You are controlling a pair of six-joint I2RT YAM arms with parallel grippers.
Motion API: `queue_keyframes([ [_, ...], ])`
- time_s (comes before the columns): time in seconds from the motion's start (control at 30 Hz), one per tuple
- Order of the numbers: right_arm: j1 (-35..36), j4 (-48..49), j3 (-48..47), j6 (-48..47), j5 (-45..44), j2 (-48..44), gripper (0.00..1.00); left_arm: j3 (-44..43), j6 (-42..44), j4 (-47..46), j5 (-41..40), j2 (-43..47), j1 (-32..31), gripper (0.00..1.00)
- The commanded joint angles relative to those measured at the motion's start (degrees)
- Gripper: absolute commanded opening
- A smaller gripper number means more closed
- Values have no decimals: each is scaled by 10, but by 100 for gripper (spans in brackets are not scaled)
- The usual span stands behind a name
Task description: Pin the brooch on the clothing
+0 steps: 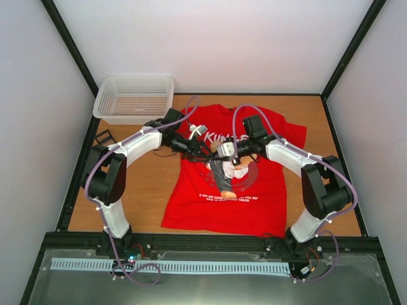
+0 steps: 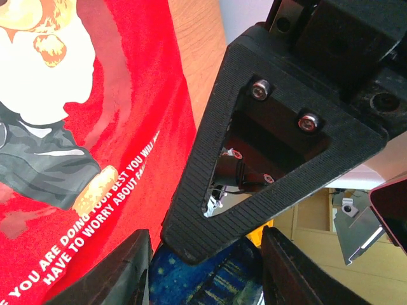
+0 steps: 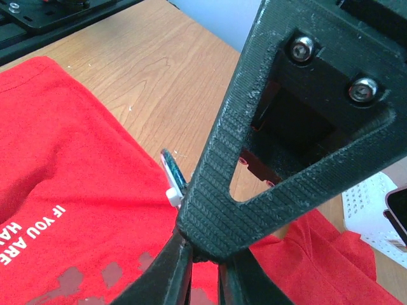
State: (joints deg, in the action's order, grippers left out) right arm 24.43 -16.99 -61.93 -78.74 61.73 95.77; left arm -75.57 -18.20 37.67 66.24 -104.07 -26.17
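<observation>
With the left end effector (image 2: 206, 254) grasping the dark-blue brooch (image 2: 191, 279) over the red shirt (image 3: 76, 190), mid-bench (image 3: 159, 70), hold that grip level and firm. With the right end effector (image 3: 205, 267) clenched almost to touching just beside the brooch, contents unclear, check for a pinch of cloth or the clasp before pushing. Ease the pin through one layer only, without twisting.

Brooch (image 2: 210, 286) running off the bottom edge; from the right wrist, mostly hiding behind a black finger (image 3: 254, 159), only its rim showing.
</observation>
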Motion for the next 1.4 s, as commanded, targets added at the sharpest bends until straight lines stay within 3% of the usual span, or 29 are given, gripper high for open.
queue_keyframes([
  [0.0, 3, 4, -4, -16, 8, -7, 14, -3, 20, 9, 8, 11, -9, 42],
  [0.23, 3, 11, 18, -13, 5, -34, 25, -6, 24, 13, 0, 7, -10, 41],
  [0.47, 1, -11, 5, -17, 7, -34, 27, -5, 27, 15, -3, 8, -10, 40],
  [0.87, 3, -31, -10, -42, 35, -19, 3, -7, 25, 14, -1, 7, -10, 39],
  [1.1, 4, -17, 4, -27, 49, -25, 3, -20, 25, 15, -5, 11, -10, 40],
  [1.37, -12, 131, 71, 136, 56, -60, 3, -40, 20, 0, -55, 25, -3, 77],
])
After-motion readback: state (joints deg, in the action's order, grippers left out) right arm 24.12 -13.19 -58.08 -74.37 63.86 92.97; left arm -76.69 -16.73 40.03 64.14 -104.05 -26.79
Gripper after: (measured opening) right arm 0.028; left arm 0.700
